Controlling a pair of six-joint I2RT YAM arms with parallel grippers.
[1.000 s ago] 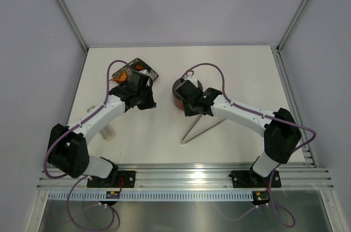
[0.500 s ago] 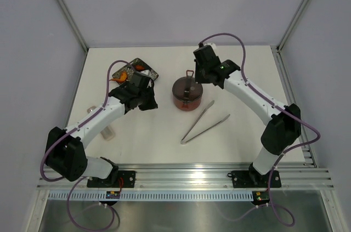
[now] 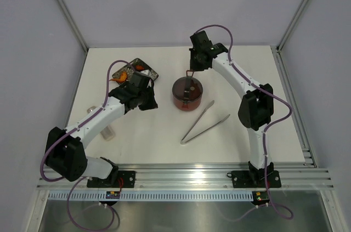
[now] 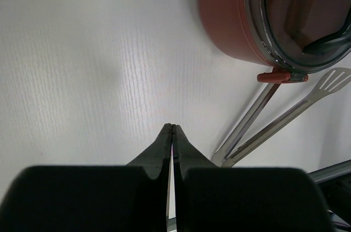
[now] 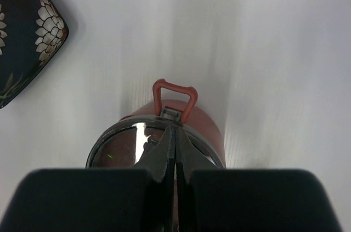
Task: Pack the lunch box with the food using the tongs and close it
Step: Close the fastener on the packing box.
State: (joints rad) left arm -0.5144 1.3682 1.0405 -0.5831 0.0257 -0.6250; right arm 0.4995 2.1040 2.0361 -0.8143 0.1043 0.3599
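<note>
The dark-red lunch box (image 3: 187, 95) stands mid-table with a glass lid (image 4: 299, 18) on it and a red loop latch (image 5: 175, 97) at its far rim. The silver tongs (image 3: 204, 122) lie flat on the table just right of it, also in the left wrist view (image 4: 274, 122). Orange-red food bits (image 3: 141, 67) show on the black tray; the left arm hides the rest. My right gripper (image 5: 174, 129) hangs shut and empty over the lid's far edge (image 3: 193, 67). My left gripper (image 4: 173, 126) is shut and empty above bare table, left of the lunch box (image 3: 149, 102).
A black flower-patterned tray (image 3: 149, 71) sits at the back left, its corner seen in the right wrist view (image 5: 22, 51). A small pale object (image 3: 107, 132) lies beside the left arm. Metal frame posts and grey walls bound the table.
My right arm has lifted off the lunch box and swung to its far side, uncovering the lidded pot. The left arm has hardly moved.
</note>
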